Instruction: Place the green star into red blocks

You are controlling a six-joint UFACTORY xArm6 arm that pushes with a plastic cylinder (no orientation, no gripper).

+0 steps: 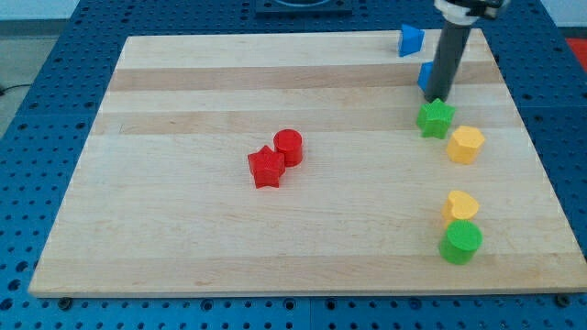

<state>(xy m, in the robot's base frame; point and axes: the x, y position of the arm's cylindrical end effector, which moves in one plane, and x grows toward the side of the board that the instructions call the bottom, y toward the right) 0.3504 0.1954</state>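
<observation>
green star [436,117]: flat, view's right | red star [266,168] touching red cylinder [288,147]: board centre

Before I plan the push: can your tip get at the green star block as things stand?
Probably yes. My tip sits right at the green star block, on its side toward the view's top, with nothing between them; the yellow block lies on its other side.
</observation>
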